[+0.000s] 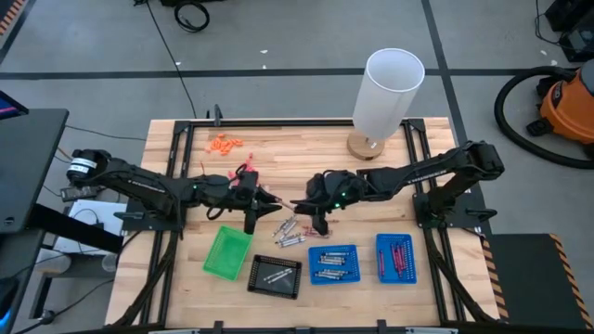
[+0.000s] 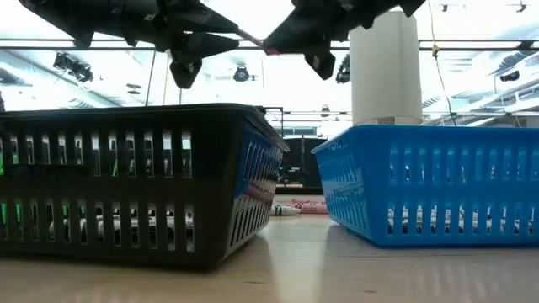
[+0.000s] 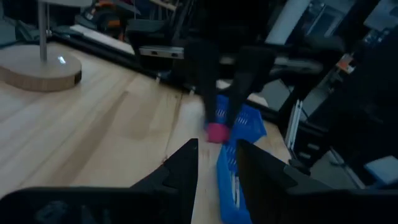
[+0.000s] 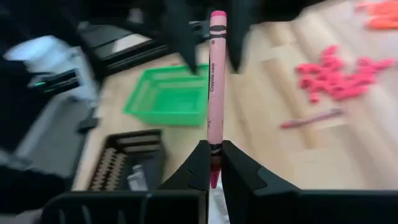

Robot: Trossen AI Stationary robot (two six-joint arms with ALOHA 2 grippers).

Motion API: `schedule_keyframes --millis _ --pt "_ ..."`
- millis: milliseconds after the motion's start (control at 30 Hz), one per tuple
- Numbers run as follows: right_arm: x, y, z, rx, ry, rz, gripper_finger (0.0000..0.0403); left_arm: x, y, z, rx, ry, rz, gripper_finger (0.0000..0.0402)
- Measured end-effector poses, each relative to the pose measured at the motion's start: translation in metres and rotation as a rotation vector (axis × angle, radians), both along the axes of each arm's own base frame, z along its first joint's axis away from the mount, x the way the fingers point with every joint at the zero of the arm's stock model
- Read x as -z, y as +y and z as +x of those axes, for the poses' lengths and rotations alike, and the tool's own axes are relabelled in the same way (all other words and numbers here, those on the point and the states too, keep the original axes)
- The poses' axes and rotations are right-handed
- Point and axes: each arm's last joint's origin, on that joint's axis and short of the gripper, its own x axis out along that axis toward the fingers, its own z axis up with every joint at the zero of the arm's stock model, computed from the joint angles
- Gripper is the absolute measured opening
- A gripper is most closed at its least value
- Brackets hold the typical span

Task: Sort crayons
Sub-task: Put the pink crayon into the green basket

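Note:
My right gripper (image 4: 214, 155) is shut on a pink crayon (image 4: 214, 74) held above the middle of the table (image 1: 167, 139). The crayon's free flat end (image 3: 216, 132) reaches between the fingertips of my left gripper (image 3: 216, 152), which is open and faces the right gripper (image 1: 299, 206) from the left. I cannot tell whether the left fingers touch the crayon. In the low view the crayon (image 2: 255, 38) bridges the two grippers high over the trays. Several loose crayons (image 1: 292, 232) lie on the table below. My right gripper pinches the crayon's pointed end (image 4: 213, 149) between its two fingers. The fingers come from the table's right, slanting a little downward. The crayon sticks straight out ahead along the fingers, lifted clear of the table.
Along the near edge stand a green tray (image 1: 227, 252), a black tray (image 1: 276, 276), a blue tray (image 1: 332, 264) with pale crayons and a blue tray (image 1: 395, 257) with red ones. Pink bits (image 4: 336, 78), orange bits (image 1: 223, 144) and a white lamp (image 1: 390, 93) lie farther back.

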Motion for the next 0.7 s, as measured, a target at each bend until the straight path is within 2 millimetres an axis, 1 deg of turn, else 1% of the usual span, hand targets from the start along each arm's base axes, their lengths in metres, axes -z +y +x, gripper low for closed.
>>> schedule_keyframes --millis 133,600,700 --pt "-0.0041 -0.0010 0.0019 0.036 -0.046 -0.018 0.0030 0.0002 -0.0001 0.0014 -0.001 -0.014 -0.003 0.0117" --pt "-0.0031 -0.0003 0.0015 0.029 -0.037 -0.021 0.0030 -0.0049 0.0015 0.0019 -0.052 -0.065 -0.032 0.0116" --pt "-0.0032 -0.0003 0.0015 0.028 -0.038 -0.022 0.0030 -0.0045 0.0015 0.0018 -0.054 -0.061 -0.045 0.0104"
